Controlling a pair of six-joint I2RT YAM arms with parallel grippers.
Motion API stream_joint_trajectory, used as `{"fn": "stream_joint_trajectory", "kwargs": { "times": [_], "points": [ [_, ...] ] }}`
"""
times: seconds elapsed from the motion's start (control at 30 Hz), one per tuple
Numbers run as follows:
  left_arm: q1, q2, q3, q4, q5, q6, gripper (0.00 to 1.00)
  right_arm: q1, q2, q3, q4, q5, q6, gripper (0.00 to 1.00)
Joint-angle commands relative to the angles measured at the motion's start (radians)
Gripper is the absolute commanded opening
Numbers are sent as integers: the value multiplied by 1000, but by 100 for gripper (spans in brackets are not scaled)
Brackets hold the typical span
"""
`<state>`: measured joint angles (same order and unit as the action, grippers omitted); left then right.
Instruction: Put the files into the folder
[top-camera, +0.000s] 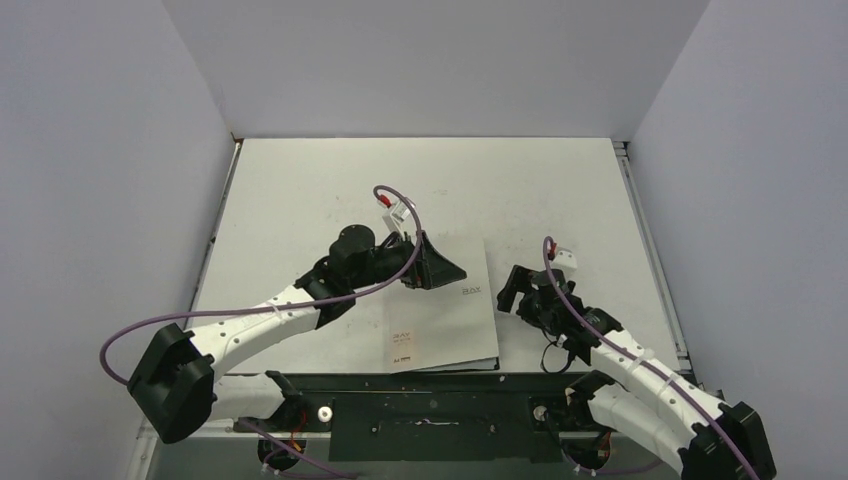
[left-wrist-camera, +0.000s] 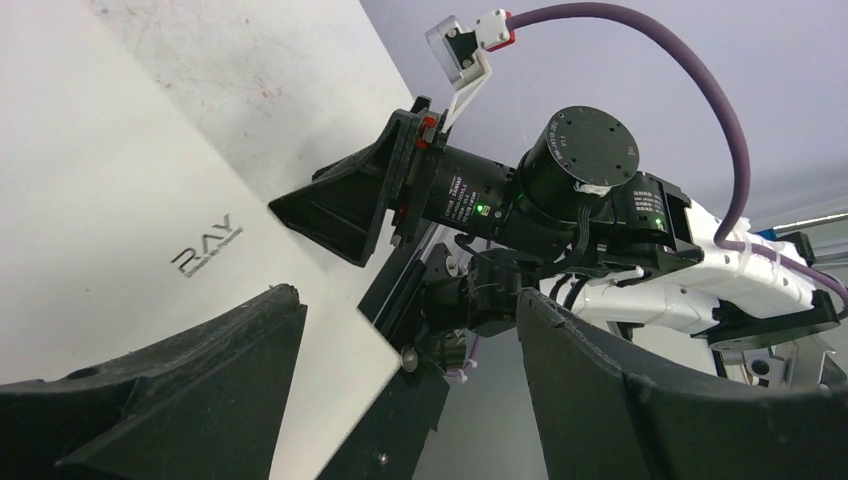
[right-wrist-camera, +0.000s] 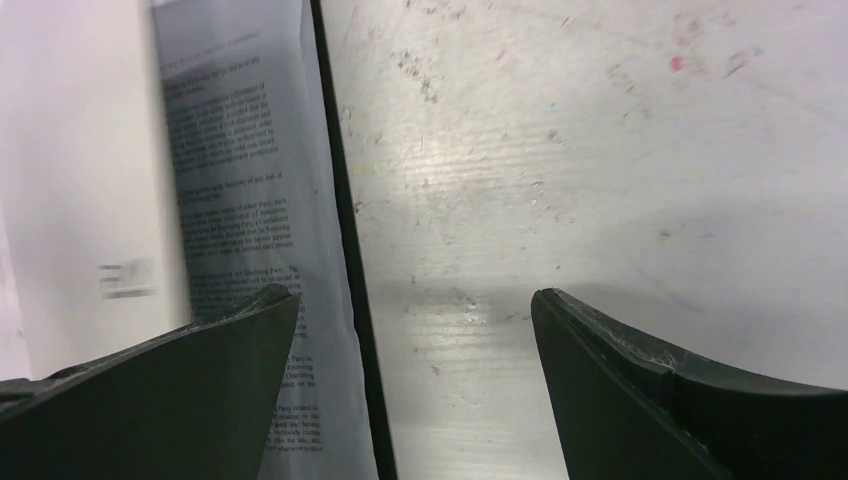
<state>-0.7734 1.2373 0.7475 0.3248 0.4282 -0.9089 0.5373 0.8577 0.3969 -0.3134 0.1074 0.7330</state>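
Seemingly, we are nearing the end of this job. The folder (top-camera: 445, 320) is lying not quite shut on the table (top-camera: 320, 190), its silvery-grey cover (left-wrist-camera: 120, 200) facing up, close to the near edge and between the two arms.

From the right wrist we are seeing the files (right-wrist-camera: 250, 230) inside it. A narrow band of printed sheet is showing along the folder's right side, between the rim of the cover and the black edge (right-wrist-camera: 345, 250) beneath. We are not able to tell whether both sheets are in there, since only that one strip is peeking out. No loose paper is showing on the table from overhead.

The left gripper (top-camera: 445, 266) is hanging over the far part of the cover, its fingers spread and pinching nothing. It is not touching the cover. The right gripper (top-camera: 512, 290) is sitting low just beside the folder's right edge, its fingers spread wide over bare table and likewise empty.

So we are judging the loading itself as done, or nearly so. What is left, as we are reading it, is small: tucking that exposed strip under, or pressing the cover flat, then drawing both arms clear.
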Motion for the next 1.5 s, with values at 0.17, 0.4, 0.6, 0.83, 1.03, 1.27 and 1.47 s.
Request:
{"fn": "stream_joint_trajectory", "kwargs": {
  "times": [0.17, 0.4, 0.6, 0.83, 1.03, 1.27, 1.47],
  "points": [
    [-19, -66, 154, -173, -118, 143, 77, -2, -129, 127, -143, 207, -13, 90],
    [-18, -142, 176, -525, -329, 226, 78, -2, -126, 143, -97, 111, -52, 90],
    [-11, -199, 72, -653, -479, 196, 78, -2, -112, 107, -13, 0, -69, 90],
    [12, -220, -93, -676, -520, 86, 74, 3, -9, 59, 73, -123, -54, 92],
    [28, -220, -194, -658, -535, 30, 69, 19, 51, -19, 174, -202, -18, 94],
    [31, -182, -242, -648, -561, 6, 64, 53, 112, -67, 265, -235, 23, 95],
    [33, -121, -253, -618, -571, -1, 42, 79, 161, -96, 327, -224, 48, 96]
  ]
}}
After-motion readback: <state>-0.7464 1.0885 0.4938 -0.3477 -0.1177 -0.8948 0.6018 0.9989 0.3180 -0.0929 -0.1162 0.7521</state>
